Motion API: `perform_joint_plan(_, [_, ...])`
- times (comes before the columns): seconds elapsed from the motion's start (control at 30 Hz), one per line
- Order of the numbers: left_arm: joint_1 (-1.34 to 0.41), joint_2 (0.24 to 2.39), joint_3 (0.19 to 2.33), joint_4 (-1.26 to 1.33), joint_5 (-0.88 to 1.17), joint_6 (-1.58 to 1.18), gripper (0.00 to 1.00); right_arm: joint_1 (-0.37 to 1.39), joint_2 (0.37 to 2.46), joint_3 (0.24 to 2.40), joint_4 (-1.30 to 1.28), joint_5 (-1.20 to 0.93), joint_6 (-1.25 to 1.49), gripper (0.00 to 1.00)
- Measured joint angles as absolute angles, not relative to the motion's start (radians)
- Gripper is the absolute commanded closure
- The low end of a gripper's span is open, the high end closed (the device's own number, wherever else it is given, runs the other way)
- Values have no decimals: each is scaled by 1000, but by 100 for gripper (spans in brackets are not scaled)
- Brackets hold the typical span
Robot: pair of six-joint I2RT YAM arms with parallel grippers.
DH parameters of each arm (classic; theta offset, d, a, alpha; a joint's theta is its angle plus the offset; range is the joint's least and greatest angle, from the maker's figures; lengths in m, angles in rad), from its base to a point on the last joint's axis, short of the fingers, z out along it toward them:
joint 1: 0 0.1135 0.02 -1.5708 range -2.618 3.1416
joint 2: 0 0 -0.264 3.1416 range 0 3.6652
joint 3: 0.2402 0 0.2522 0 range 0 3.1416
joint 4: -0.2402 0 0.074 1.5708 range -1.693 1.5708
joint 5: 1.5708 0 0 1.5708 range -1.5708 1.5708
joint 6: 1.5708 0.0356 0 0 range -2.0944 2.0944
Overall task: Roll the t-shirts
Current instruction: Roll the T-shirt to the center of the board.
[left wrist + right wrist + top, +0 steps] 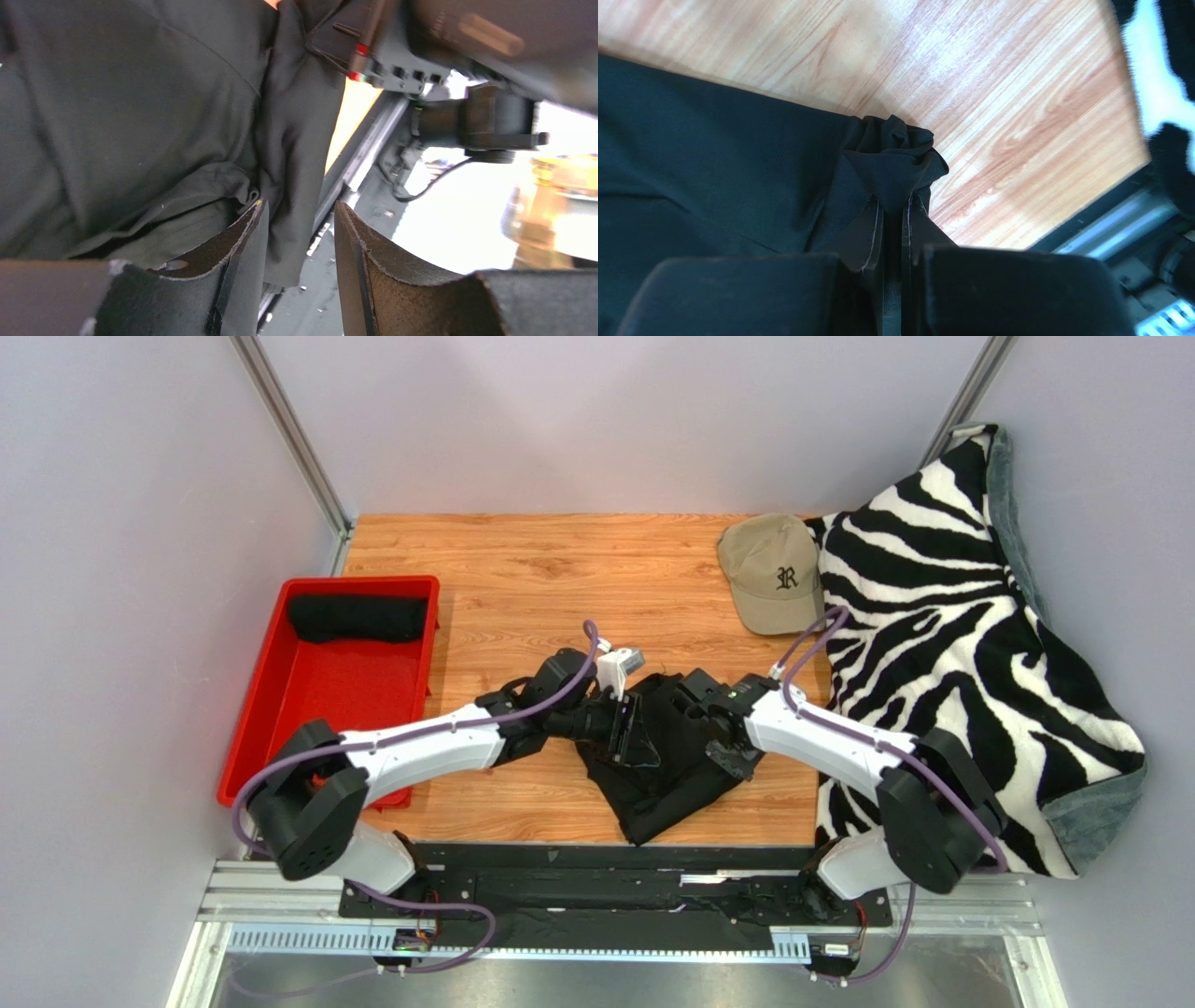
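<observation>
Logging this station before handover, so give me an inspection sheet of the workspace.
Surface: wooden table, wood bare at the back.
Job's things: black t-shirt crumpled at centre; rolled shirt in the red tray at left.
Clutter: tan cap; zebra blanket at right.
Grippers: left claw open beside the cloth; right claw shut on a bunch of the black t-shirt.
Cables: purple cables looped along both arms.
Surroundings: grey walls.

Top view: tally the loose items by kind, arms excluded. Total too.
Black t-shirts: 2 (loose t-shirt between the arms, rolled t-shirt in the tray)
Red tray: 1
Tan cap: 1
Zebra-print blanket: 1
Total: 5
</observation>
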State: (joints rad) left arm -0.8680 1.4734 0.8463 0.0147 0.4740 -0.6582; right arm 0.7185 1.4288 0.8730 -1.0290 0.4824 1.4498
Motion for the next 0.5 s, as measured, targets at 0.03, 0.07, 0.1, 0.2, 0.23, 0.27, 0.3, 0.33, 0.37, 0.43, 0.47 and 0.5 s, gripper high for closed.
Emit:
perform_joint_plan(0.03, [-894,1448,846,-2,410,-640,53,715,1459,900,-1049,479,1437,100])
perform_joint_plan(0.07, [-918,1428,846,-14,368,-625,53,712,1488,925,-1066,476,1429,100])
perform_joint_plan(0.1, [-960,1405,846,-33,294,-609,53,707,1528,960,-1090,472,1418,100])
perform_joint_plan(0.2, [-1060,1349,839,-58,130,-564,52,698,1617,1024,-1129,462,1389,100])
perform_joint_plan(0.23, [-1094,1333,834,-65,73,-546,52,696,1637,1038,-1140,459,1380,100])
perform_joint_plan(0.27, [-1128,1319,831,-72,9,-528,52,693,1653,1048,-1148,455,1373,100])
perform_joint_plan(0.3, [-1159,1309,831,-78,-54,-508,51,688,1675,1066,-1164,450,1363,100])
perform_joint_plan(0.33, [-1188,1306,831,-79,-103,-488,51,685,1690,1078,-1172,445,1355,100])
perform_joint_plan(0.37, [-1215,1306,831,-80,-146,-472,49,682,1705,1093,-1183,442,1345,100])
perform_joint_plan(0.43, [-1270,1315,831,-83,-251,-425,44,673,1736,1125,-1208,434,1334,100])
perform_joint_plan(0.47, [-1297,1325,832,-84,-297,-403,43,669,1753,1142,-1220,429,1328,100])
perform_joint_plan(0.5, [-1332,1343,839,-88,-364,-378,43,664,1771,1158,-1234,424,1322,100])
